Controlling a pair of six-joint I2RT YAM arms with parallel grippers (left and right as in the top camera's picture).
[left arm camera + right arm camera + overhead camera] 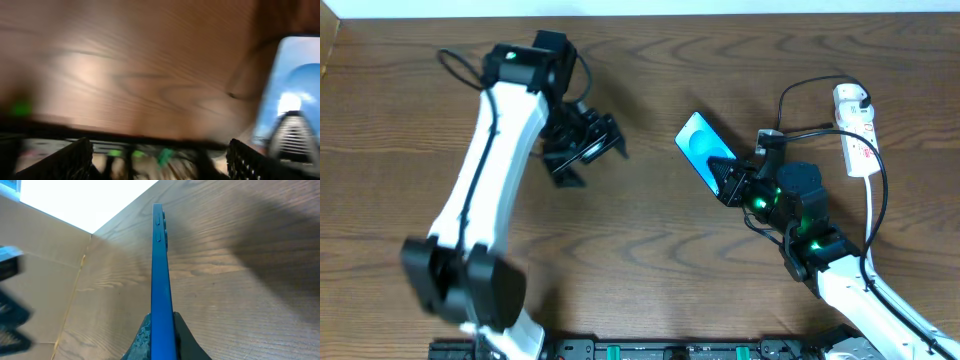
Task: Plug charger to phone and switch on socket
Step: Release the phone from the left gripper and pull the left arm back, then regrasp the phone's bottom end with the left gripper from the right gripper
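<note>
With the right gripper (725, 178) pinching the phone (698, 140) steady by one end, the left gripper (592, 162), fingers spread and empty, should fetch the charger (782, 103) near two o'clock.

1. The table (650, 250) is a brown top with strong wood grain, filling nearly the whole overhead frame.
2. The socket (857, 130), white with small red marks, lies flat at the upper right, its long side running roughly top to bottom.
3. The charger (790, 92) has its white head at the socket's upper end; its black cable arcs left over the wood.
</note>
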